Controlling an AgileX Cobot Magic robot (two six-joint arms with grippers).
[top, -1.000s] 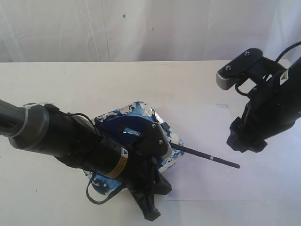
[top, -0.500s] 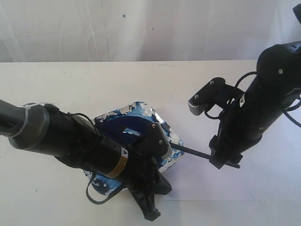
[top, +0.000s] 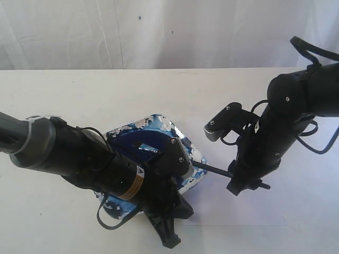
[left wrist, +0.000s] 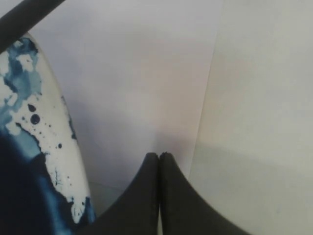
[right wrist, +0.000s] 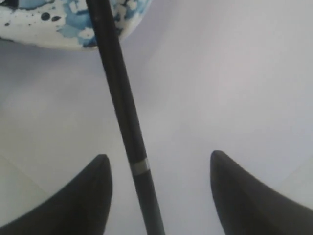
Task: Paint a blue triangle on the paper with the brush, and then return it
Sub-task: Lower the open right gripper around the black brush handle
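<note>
The brush [right wrist: 124, 122] lies with one end crossing the rim of the blue-spattered paint dish [right wrist: 63, 24]. Its black handle runs away from the dish across the paper [right wrist: 220, 73]. The right gripper [right wrist: 157, 155] straddles the handle at its silver band [right wrist: 139, 166], jaws spread wide and neither finger touching it; only the right wrist view shows this gap. The left gripper [left wrist: 159, 155], just beside the dish over the paper's edge, has its fingers pressed together on nothing. A yellow label [top: 135, 185] on the left arm is too small to read. The tabletop [top: 79, 95] is off-white, and a creased white cloth [top: 159, 32] hangs beyond the dish.
</note>
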